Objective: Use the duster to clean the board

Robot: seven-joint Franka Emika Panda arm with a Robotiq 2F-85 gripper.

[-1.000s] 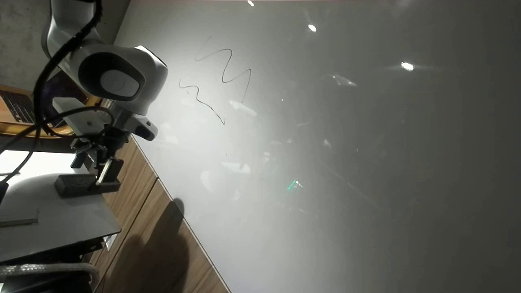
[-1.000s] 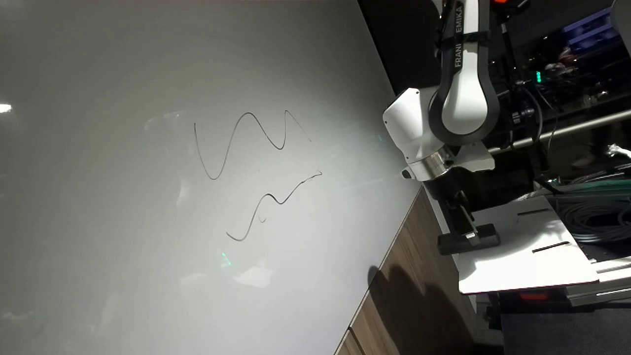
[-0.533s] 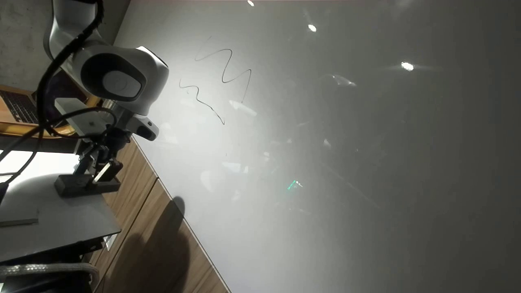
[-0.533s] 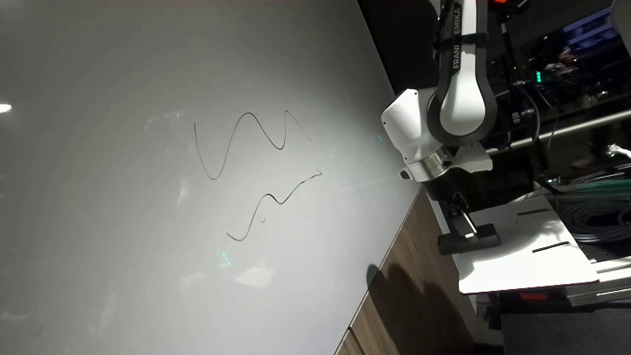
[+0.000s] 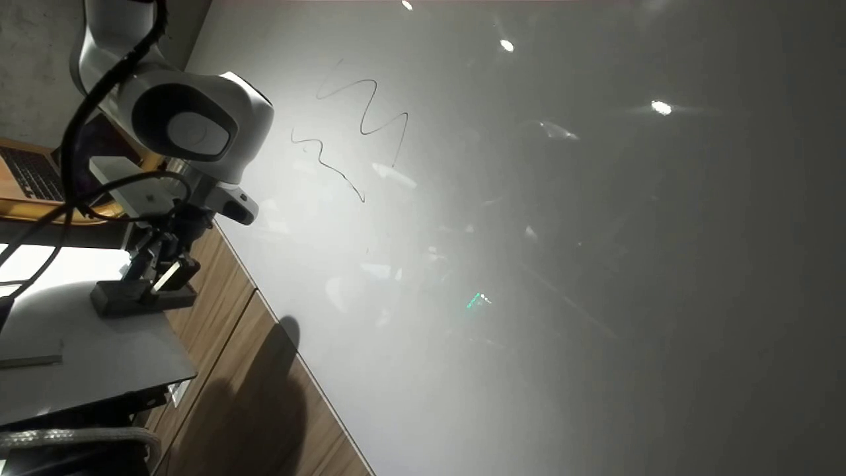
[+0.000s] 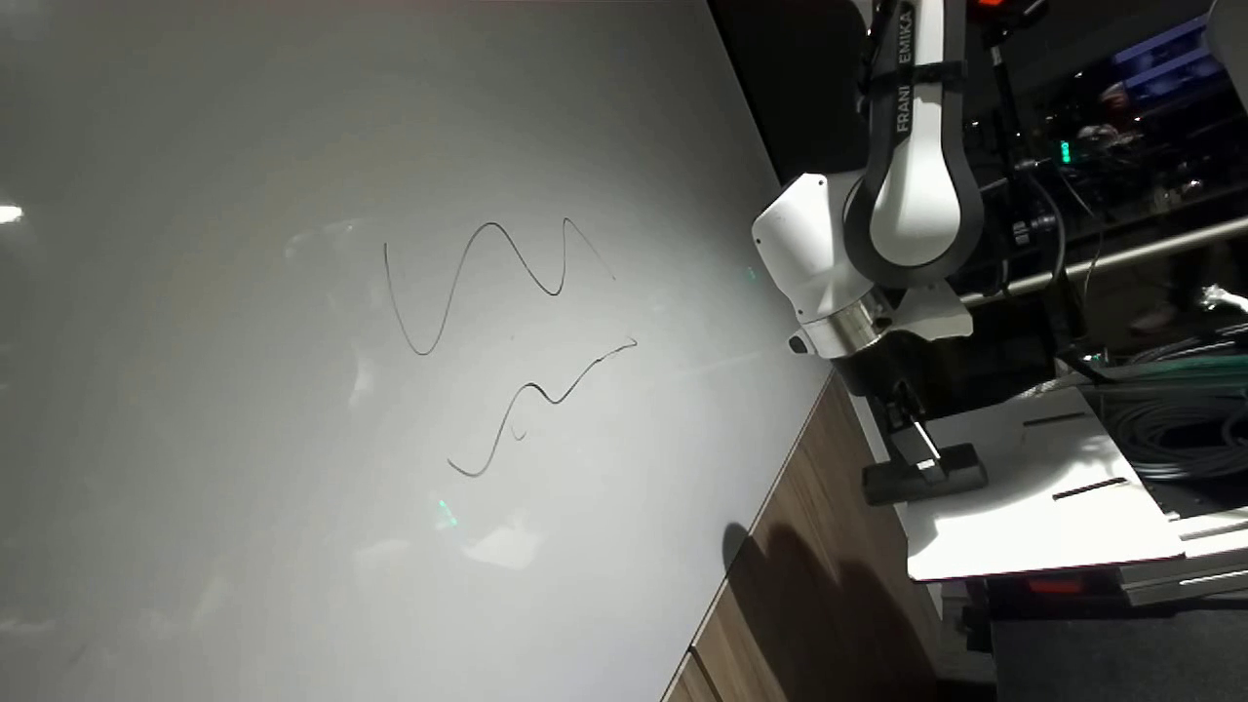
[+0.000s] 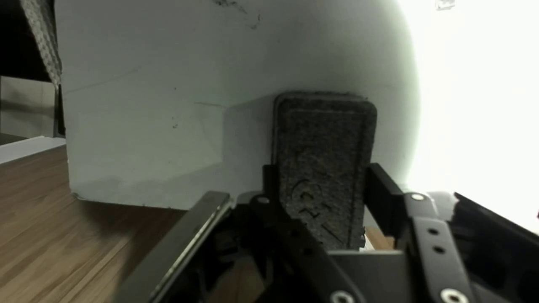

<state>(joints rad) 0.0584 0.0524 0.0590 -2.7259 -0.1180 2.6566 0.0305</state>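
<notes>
The duster (image 7: 324, 143) is a dark grey oblong block with rounded corners; its speckled, felt-like face carries a ring and a few short strokes. It is at the tabletop (image 5: 119, 357), one end showing past the tabletop's edge on the side facing the board (image 5: 529, 264); whether its underside touches the tabletop, I cannot tell. The black jaws clasp it by its two long sides. In both exterior views the arm (image 6: 916, 214) comes down from above the tabletop, bends at a thick lower joint and points the jaws downward. Its shell is smooth white with dark grey covers, a bright metal ring (image 6: 853, 327) at the wrist, and a black cable (image 5: 69, 152) looping beside it. The tabletop is a thin white sheet, scuffed and strongly lit in part. Next to the tabletop run wood-grained panels (image 6: 829, 468) crossed by a shadow; beyond these rises the glossy grey-white board, bearing two thin wavy marker lines (image 6: 492, 224). A second ago the jaws stood wider around the duster; now they have drawn in against it, and the duster has shifted very slightly. The marker lines look unchanged.
</notes>
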